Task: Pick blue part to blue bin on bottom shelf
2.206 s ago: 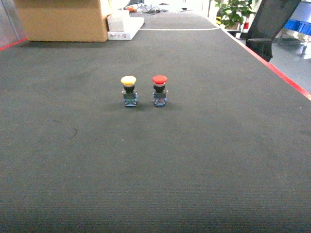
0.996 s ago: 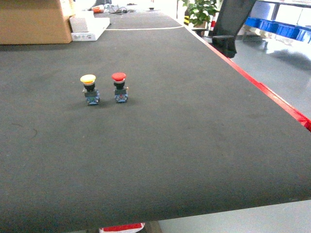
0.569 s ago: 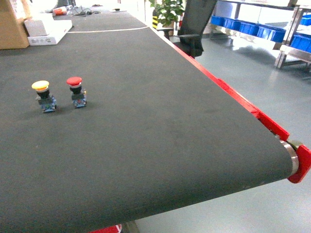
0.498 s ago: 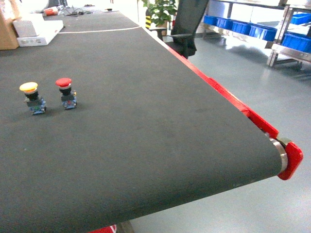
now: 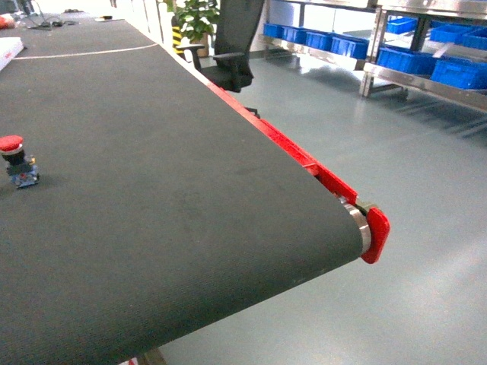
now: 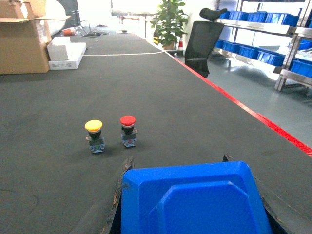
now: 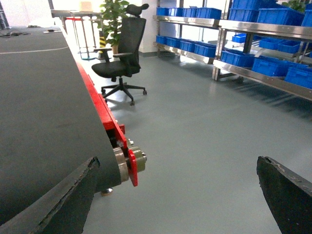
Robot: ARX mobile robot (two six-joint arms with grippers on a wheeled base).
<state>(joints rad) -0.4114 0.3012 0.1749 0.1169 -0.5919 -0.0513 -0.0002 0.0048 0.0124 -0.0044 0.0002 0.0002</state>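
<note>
In the left wrist view my left gripper [image 6: 177,163] is shut on the blue part [image 6: 195,204], a large smooth blue plastic piece that fills the space between the dark fingers, above the black belt. My right gripper [image 7: 178,163] is open and empty past the belt's end, over the grey floor. Blue bins [image 5: 411,57] stand on the low tier of a stainless-steel rack [image 5: 426,82] at the far right; the same bins [image 7: 265,66] show in the right wrist view. Neither gripper shows in the head view.
The red-framed black belt table [image 5: 304,160] ends at a roller [image 5: 364,228]. A red push button [image 5: 15,156] stands on it; a yellow push button [image 6: 94,134] is beside the red one [image 6: 128,129]. An office chair [image 5: 228,46] stands beside the belt. A cardboard box [image 6: 24,44] sits far back.
The head view has swung to the right: the buttons slid to the left edge, the yellow one left the view, and the belt's end, floor and racks came into view.
</note>
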